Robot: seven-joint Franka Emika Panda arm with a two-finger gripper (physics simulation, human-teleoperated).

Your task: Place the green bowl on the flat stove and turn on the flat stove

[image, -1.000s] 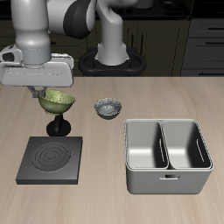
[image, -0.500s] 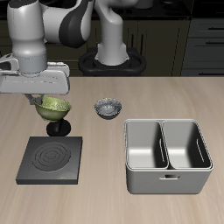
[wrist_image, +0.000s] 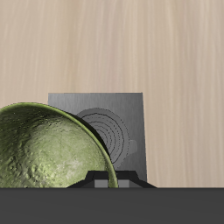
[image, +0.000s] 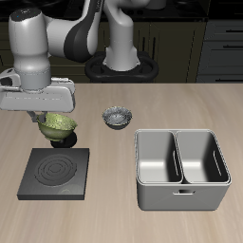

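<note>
One surface, light wood, carrying three things.

One robot arm, white and grey, reaching over the part of the surface near the stove.

One grey metal basin, two compartments side by side; both compartments bare inside. Sits at about 3 o'clock from the stove, well apart from it.

One flat stove, dark grey square with concentric burner rings, lying flat on the left part of the surface. Nothing rests on it. In the wrist view the stove shows below the bowl, rings partly covered by the bowl's rim.

One green bowl, olive, mottled inside, held up off the surface at about 12 o'clock from the stove, above its back edge. Nothing in the bowl; wrist view shows its speckled inside bare.

One grey-white patterned bowl, small, standing on the surface at about 3 o'clock from the green bowl, apart from it. Contents too small to tell.

One pincer, closed on the green bowl's rim, carrying it; fingers mostly hidden behind the bowl and the wrist housing.
</note>
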